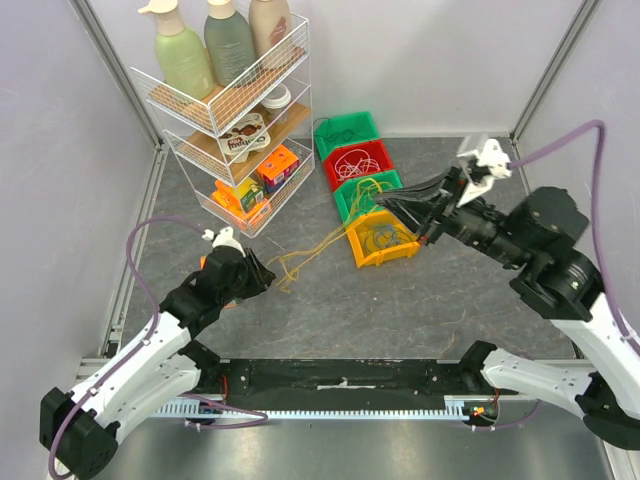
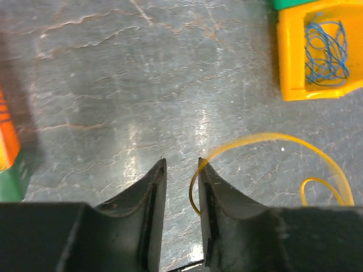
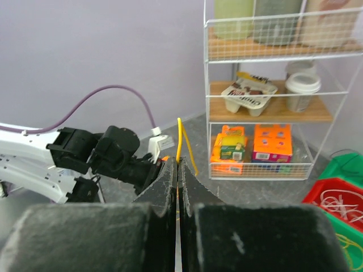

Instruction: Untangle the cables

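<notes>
Thin yellow cables (image 1: 320, 250) trail across the grey table from my left gripper (image 1: 264, 275) up to my right gripper (image 1: 380, 200). My right gripper (image 3: 177, 161) is shut on a yellow cable (image 3: 179, 139) and holds it above the bins. My left gripper (image 2: 181, 164) is open just above the table; a yellow cable loop (image 2: 266, 139) rests against its right finger (image 2: 207, 175), not clamped. An orange bin (image 1: 382, 240) holds a blue cable coil (image 2: 326, 51); it also shows in the left wrist view (image 2: 292, 85).
A row of green and red bins (image 1: 355, 160) with cables runs behind the orange bin. A white wire shelf (image 1: 230, 110) with bottles and boxes stands at the back left, seen also in the right wrist view (image 3: 272, 96). Walls enclose the table.
</notes>
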You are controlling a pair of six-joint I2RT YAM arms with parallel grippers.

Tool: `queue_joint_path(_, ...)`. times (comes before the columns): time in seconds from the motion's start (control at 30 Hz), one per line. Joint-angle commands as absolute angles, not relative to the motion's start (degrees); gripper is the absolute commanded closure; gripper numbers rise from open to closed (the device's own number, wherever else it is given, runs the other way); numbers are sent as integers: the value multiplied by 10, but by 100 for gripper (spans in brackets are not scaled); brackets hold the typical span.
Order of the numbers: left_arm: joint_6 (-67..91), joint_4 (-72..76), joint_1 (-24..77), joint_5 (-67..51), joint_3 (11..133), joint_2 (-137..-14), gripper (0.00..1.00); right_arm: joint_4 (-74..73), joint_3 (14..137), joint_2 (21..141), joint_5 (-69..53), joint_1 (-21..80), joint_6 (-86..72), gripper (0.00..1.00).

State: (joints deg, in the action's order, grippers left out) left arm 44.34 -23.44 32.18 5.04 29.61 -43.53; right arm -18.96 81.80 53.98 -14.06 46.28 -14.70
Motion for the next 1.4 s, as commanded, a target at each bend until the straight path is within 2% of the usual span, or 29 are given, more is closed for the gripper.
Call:
queue_joint_path(0.0,479,-301,316,139,303,-413,60,-191,848,490,-98,462,-107,100)
queue_joint_path(0.13,476,-310,314,157,312,-422,53,-214,846,455,-78,462,-91,100)
queue_joint_path(0.47,449,-295,310,136,326,-432,53,-245,830,450,-30,462,-75,100)
queue_joint_path(0.63,413,-287,310,110,346,-406,45,-243,817,466,-35,462,-77,100)
queue_joint_path(0.73,366,-228,310,30,349,-377,38,-244,815,476,-50,462,-80,100)
queue_joint_path(0.9,314,-95,310,-170,373,-349,31,-244,810,490,-72,462,-89,100)
queue_joint_path(1.13,275,-59,311,-289,460,-393,30,-215,794,516,-114,462,-123,100)
queue_joint_path(1.37,279,-31,312,-330,482,-405,19,-160,776,557,-177,462,-169,100)
